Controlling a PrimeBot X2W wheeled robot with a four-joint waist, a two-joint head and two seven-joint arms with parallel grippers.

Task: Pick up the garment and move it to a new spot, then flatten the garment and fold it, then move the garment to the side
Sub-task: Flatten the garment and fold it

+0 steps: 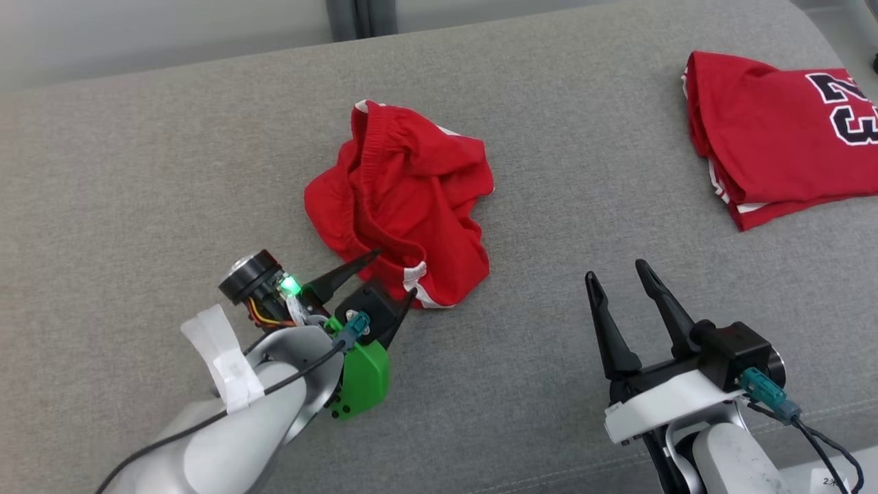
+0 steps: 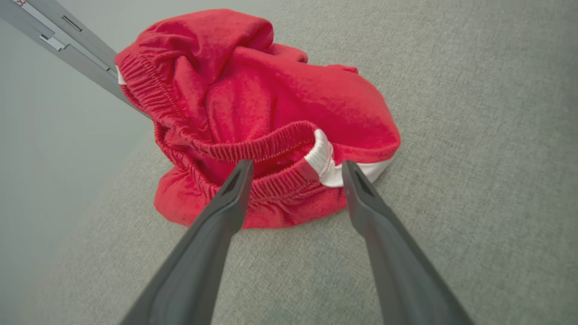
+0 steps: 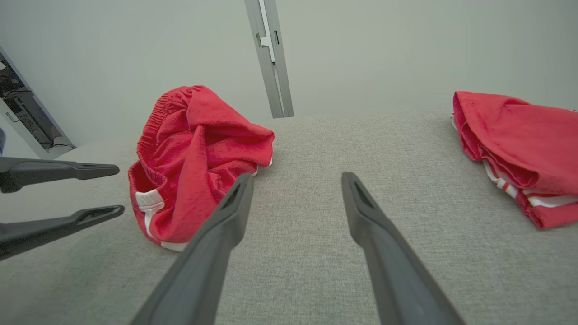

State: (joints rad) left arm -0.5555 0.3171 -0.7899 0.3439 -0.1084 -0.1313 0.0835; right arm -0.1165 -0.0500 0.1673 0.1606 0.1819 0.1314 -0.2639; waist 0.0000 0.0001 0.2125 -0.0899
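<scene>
The garment (image 1: 405, 199) is a crumpled pair of red shorts with an elastic waistband and white trim, lying in a heap on the grey cushion (image 1: 137, 171). My left gripper (image 1: 394, 274) is open at the heap's near edge, its fingertips either side of the waistband and white trim (image 2: 323, 160), nothing pinched. In the left wrist view the garment (image 2: 253, 108) bulks up just beyond the left gripper (image 2: 295, 169). My right gripper (image 1: 617, 271) stands open over bare cushion, to the right of the garment (image 3: 198, 158). The right wrist view shows the right gripper (image 3: 295, 180) and the left gripper (image 3: 118, 189) beside the heap.
A folded red shirt (image 1: 782, 134) with dark lettering lies at the cushion's far right, also seen as a red shirt (image 3: 519, 149) in the right wrist view. A grey metal post (image 3: 271, 58) stands behind the cushion's far edge. Open cushion lies between the two garments.
</scene>
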